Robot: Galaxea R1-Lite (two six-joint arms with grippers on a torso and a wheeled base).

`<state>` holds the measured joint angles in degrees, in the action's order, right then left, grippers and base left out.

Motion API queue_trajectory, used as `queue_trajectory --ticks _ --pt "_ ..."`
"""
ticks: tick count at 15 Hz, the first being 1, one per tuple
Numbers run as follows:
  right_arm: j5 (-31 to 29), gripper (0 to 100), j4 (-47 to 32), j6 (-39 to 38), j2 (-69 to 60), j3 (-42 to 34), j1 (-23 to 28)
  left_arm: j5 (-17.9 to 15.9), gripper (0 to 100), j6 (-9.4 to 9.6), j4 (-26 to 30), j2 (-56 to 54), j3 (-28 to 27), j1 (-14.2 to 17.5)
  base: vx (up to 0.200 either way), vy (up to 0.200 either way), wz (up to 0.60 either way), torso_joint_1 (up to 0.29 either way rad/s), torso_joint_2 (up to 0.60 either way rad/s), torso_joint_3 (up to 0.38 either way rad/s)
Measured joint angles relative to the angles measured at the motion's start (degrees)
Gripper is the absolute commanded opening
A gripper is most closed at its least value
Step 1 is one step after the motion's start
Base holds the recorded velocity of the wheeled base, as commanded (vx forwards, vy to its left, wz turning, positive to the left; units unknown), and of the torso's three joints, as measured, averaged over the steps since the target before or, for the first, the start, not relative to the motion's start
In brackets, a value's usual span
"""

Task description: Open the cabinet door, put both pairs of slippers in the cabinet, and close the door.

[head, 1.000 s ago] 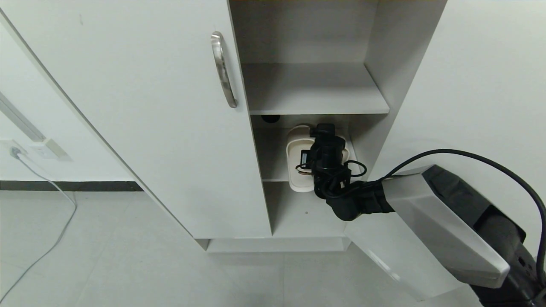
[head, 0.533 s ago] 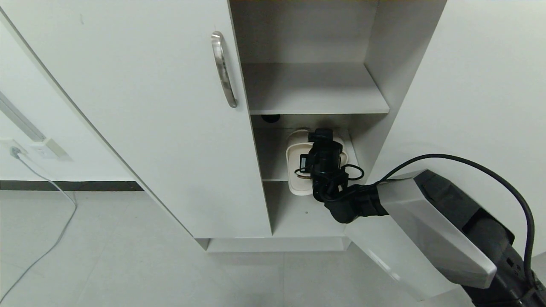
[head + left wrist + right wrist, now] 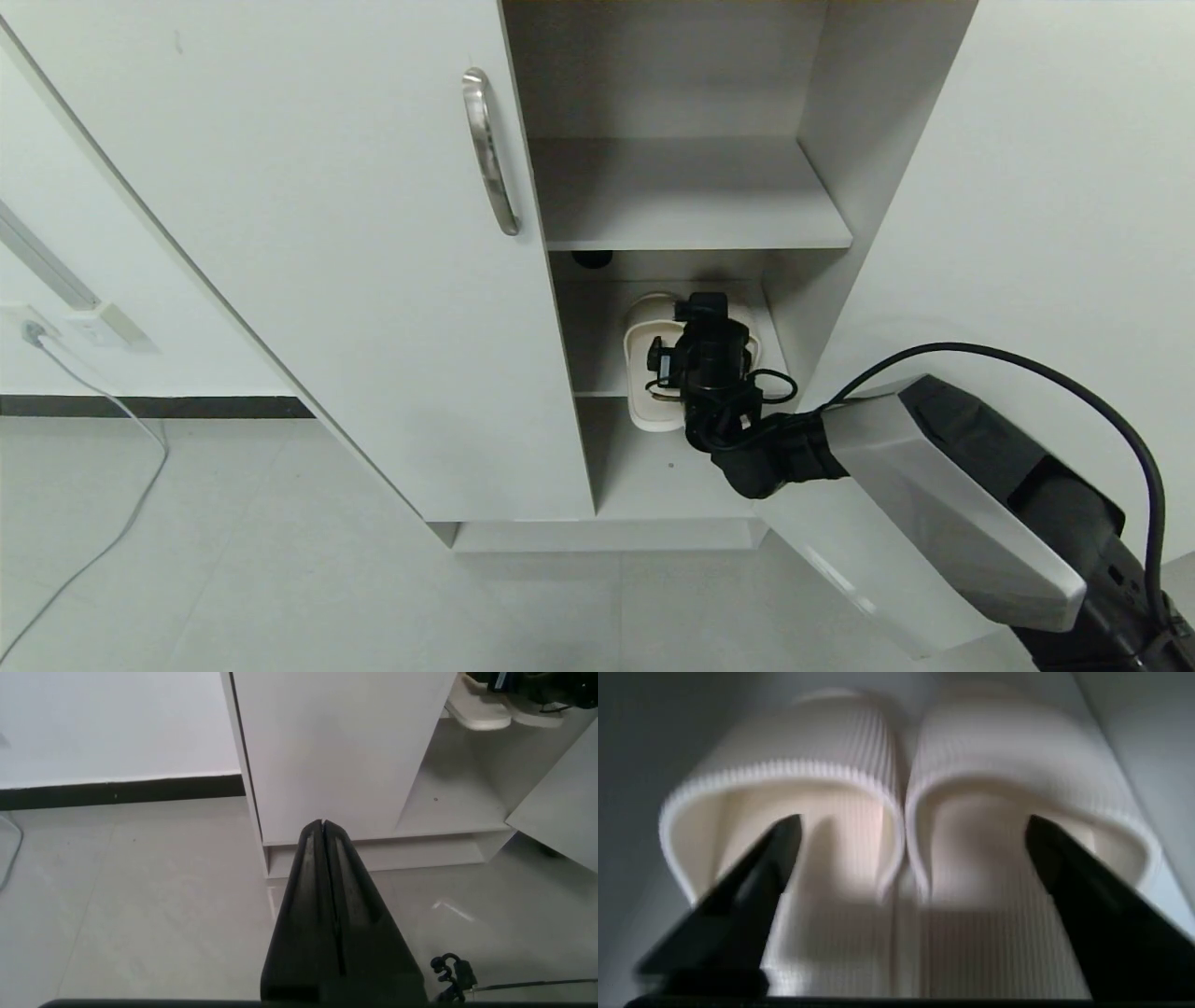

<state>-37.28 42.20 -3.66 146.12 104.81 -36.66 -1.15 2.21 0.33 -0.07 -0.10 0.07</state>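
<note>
right hand (image 3: 912,840) opened, slippers (image 3: 971,891) — cream, ribbed, paired

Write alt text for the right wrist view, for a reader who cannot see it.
A pair of cream ribbed slippers lies side by side, seen close from the heel end, inside a grey cabinet. The right gripper has its dark jaws spread wide, one in front of each slipper's foot opening.
</note>
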Motion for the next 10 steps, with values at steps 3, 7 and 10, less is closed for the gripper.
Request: queue_trajectory --ticks 3,7,10 --pt "-0.2 100 4.7 0.2 -3.6 -9.1 -1.4 0.0 0 -0.10 0.0 0.0 0.0 0.0 0.000 0.000 0.00 0.000 0.00 0.000" --pt "-1.5 100 13.9 0.4 -12.5 -28.6 -4.5 -0.1 0 -0.10 0.0 0.0 0.0 0.0 0.000 0.000 0.00 0.000 0.00 0.000" --pt "-2.2 100 25.7 0.5 -19.0 -46.1 -7.9 -0.1 0 -0.11 0.0 0.0 0.0 0.0 0.000 0.000 0.00 0.000 0.00 0.000"
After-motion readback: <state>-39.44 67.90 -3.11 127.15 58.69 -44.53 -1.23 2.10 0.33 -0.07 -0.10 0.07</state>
